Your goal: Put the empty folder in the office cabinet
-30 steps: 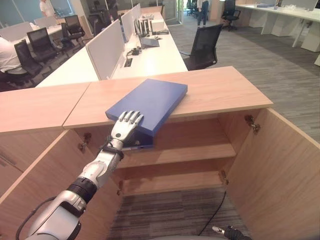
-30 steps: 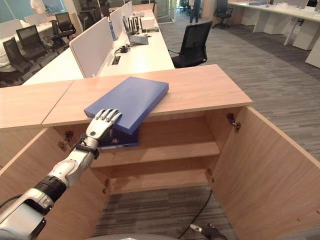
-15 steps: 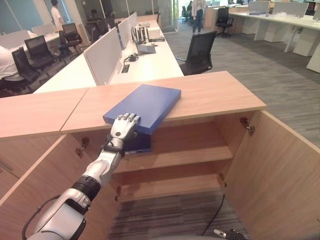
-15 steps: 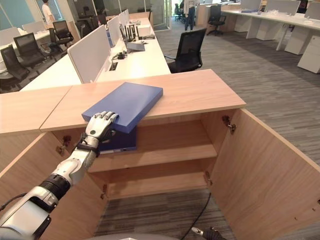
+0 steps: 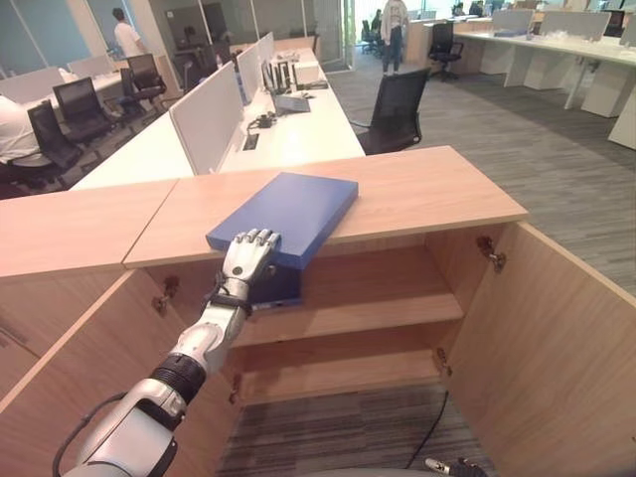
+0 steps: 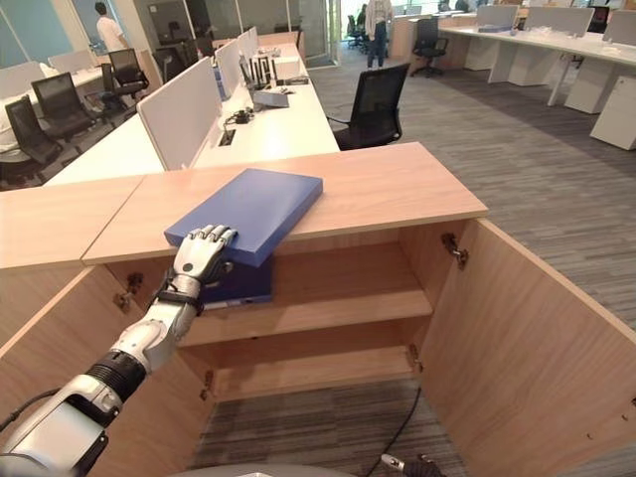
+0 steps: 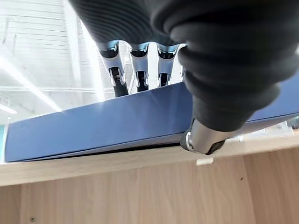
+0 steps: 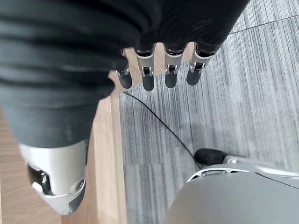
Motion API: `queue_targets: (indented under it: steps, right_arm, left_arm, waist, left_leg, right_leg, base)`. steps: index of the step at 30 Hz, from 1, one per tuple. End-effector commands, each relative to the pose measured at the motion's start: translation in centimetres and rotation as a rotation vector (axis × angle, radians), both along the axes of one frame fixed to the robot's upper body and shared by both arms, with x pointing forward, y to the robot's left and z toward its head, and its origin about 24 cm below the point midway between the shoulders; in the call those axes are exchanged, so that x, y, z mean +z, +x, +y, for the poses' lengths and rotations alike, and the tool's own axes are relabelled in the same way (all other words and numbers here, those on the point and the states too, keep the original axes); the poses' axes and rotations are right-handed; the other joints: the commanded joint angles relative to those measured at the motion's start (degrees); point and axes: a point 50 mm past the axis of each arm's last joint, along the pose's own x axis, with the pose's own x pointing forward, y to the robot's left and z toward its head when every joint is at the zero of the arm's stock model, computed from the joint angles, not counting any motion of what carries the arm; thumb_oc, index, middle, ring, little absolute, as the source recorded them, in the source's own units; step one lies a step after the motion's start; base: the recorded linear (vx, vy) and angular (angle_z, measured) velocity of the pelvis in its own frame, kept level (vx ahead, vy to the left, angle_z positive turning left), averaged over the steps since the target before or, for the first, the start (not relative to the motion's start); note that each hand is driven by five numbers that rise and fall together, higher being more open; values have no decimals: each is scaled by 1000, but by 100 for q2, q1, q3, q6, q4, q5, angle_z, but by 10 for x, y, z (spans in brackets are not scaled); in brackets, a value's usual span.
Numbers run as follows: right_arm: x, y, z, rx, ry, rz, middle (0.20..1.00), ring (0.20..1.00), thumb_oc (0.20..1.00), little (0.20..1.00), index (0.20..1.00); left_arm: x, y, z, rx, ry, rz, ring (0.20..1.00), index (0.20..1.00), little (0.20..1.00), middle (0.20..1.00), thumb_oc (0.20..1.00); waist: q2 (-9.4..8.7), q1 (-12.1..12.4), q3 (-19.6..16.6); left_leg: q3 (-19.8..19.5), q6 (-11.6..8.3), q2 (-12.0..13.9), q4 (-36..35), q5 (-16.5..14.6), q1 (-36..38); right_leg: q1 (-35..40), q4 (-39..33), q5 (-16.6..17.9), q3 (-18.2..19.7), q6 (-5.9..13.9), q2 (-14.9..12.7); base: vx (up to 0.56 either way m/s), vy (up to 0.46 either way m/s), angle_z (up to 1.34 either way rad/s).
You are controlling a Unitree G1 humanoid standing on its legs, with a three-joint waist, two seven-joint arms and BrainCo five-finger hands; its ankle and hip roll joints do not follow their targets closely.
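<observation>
Left hand (image 5: 248,260) at 9 o'clock of the scene: fingers (image 7: 115,74) laid over the top of the blue folder (image 5: 288,214), thumb (image 7: 203,139) under its near edge, clamping it. Folder lies flat on the cabinet top (image 5: 437,189), near corner overhanging the front edge above the upper shelf (image 5: 368,308). Cabinet doors (image 5: 556,338) stand open. Right hand (image 8: 159,70) at 5 o'clock, low over the carpet floor (image 8: 224,93), fingers relaxed, holding nothing.
</observation>
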Motion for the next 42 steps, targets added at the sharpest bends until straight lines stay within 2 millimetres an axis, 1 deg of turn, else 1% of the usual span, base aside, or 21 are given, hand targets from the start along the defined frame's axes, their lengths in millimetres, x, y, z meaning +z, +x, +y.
queue_targets:
  steps: [1, 3, 4, 5, 8, 12, 15, 18, 23, 24, 25, 27, 28, 34, 38, 42]
  right_arm:
    - [3, 34, 29, 111, 46, -98, 1000, 1000, 1000, 1000, 1000]
    - [8, 50, 32, 118, 60, -169, 1000, 1000, 1000, 1000, 1000]
    - [12, 59, 33, 120, 72, -209, 1000, 1000, 1000, 1000, 1000]
    - [16, 66, 34, 126, 80, -245, 1000, 1000, 1000, 1000, 1000]
    - [27, 83, 34, 144, 93, -336, 1000, 1000, 1000, 1000, 1000]
    - [37, 98, 31, 174, 97, -404, 1000, 1000, 1000, 1000, 1000]
    - [44, 106, 29, 188, 99, -443, 1000, 1000, 1000, 1000, 1000]
    - [48, 113, 29, 211, 98, -465, 1000, 1000, 1000, 1000, 1000]
    - [51, 118, 30, 243, 107, -470, 1000, 1000, 1000, 1000, 1000]
    - [51, 119, 31, 249, 113, -468, 1000, 1000, 1000, 1000, 1000]
    - [51, 119, 31, 250, 113, -468, 1000, 1000, 1000, 1000, 1000]
    - [55, 122, 33, 270, 131, -487, 1000, 1000, 1000, 1000, 1000]
    - [55, 122, 33, 270, 131, -487, 1000, 1000, 1000, 1000, 1000]
    - [53, 118, 32, 282, 139, -463, 1000, 1000, 1000, 1000, 1000]
    - [51, 117, 33, 282, 146, -456, 1000, 1000, 1000, 1000, 1000]
    - [52, 117, 35, 288, 156, -457, 1000, 1000, 1000, 1000, 1000]
  left_arm:
    - [12, -14, -11, -116, -275, 52, 200, 200, 200, 200, 200]
    - [28, -28, -24, -237, -399, 40, 200, 200, 200, 200, 200]
    - [34, -38, -27, -288, -441, 41, 200, 200, 200, 200, 200]
    - [41, -46, -29, -331, -490, 44, 200, 200, 200, 200, 200]
    - [57, -66, -26, -418, -573, 47, 200, 200, 200, 200, 200]
    - [73, -81, -24, -504, -642, 51, 200, 200, 200, 200, 200]
    - [91, -87, -23, -573, -675, 11, 200, 200, 200, 200, 200]
    - [102, -92, -24, -627, -739, 7, 200, 200, 200, 200, 200]
    - [109, -94, -27, -722, -943, 91, 200, 200, 200, 200, 200]
    - [110, -95, -28, -757, -1034, 126, 200, 200, 200, 200, 200]
    - [111, -95, -27, -757, -1034, 127, 200, 200, 200, 200, 200]
    - [111, -96, -27, -793, -1128, 185, 200, 200, 200, 200, 200]
    - [111, -96, -27, -793, -1129, 186, 200, 200, 200, 200, 200]
    - [113, -100, -27, -854, -1272, 259, 200, 200, 200, 200, 200]
    - [114, -100, -27, -857, -1288, 264, 200, 200, 200, 200, 200]
    - [109, -100, -27, -845, -1318, 290, 200, 200, 200, 200, 200]
  waist:
    - [-572, 46, 215]
    - [-580, 103, 274]
    - [-577, 128, 303]
    - [-578, 145, 319]
    - [-578, 185, 357]
    - [-577, 229, 368]
    - [-580, 258, 361]
    - [-587, 274, 365]
    - [-592, 292, 372]
    - [-589, 293, 378]
    - [-588, 291, 379]
    - [-581, 288, 386]
    - [-581, 287, 385]
    - [-571, 304, 386]
    - [-572, 321, 382]
    - [-568, 331, 398]
  left_leg:
    - [-175, -6, -119, 17, -515, 87]
    - [-211, 8, -123, 17, -498, 45]
    - [-217, 13, -124, 17, -494, 29]
    - [-230, 18, -128, 17, -489, 10]
    - [-257, 29, -131, 17, -476, -30]
    - [-277, 27, -132, 17, -468, -58]
    - [-295, 23, -129, 17, -457, -76]
    - [-318, 26, -130, 17, -438, -100]
    - [-323, 31, -138, 17, -427, -103]
    - [-326, 32, -135, 17, -422, -101]
    - [-326, 31, -134, 17, -423, -101]
    - [-332, 35, -132, 17, -419, -102]
    - [-332, 35, -132, 17, -419, -101]
    - [-346, 40, -145, 17, -425, -93]
    - [-346, 38, -150, 17, -425, -100]
    - [-367, 41, -157, 17, -421, -105]
  right_leg:
    - [328, 32, -334, 95, 614, -480]
    - [301, 32, -314, 86, 610, -481]
    - [288, 32, -303, 77, 610, -484]
    - [275, 32, -298, 74, 608, -482]
    - [245, 32, -282, 45, 611, -480]
    - [220, 32, -275, 13, 608, -476]
    - [210, 32, -272, -6, 610, -476]
    - [192, 32, -259, -17, 612, -478]
    - [193, 32, -244, -20, 609, -481]
    - [192, 32, -238, -20, 607, -484]
    - [193, 32, -238, -20, 606, -483]
    - [191, 32, -230, -26, 601, -483]
    - [192, 32, -230, -25, 601, -483]
    - [200, 32, -230, -25, 593, -484]
    - [195, 32, -228, -26, 592, -483]
    - [193, 32, -229, -21, 587, -481]
  base:
    - [0, 0, 0]
    - [-25, 7, 5]
    - [-29, 7, 4]
    - [-31, 4, 3]
    - [-29, 2, 8]
    - [-20, 3, 9]
    - [-4, -1, 1]
    - [-18, 0, 5]
    - [0, 0, 0]
    - [0, 0, 0]
    - [0, 0, 0]
    - [-6, 1, 2]
    - [0, 0, 0]
    - [0, 0, 0]
    - [0, 0, 0]
    - [0, 0, 0]
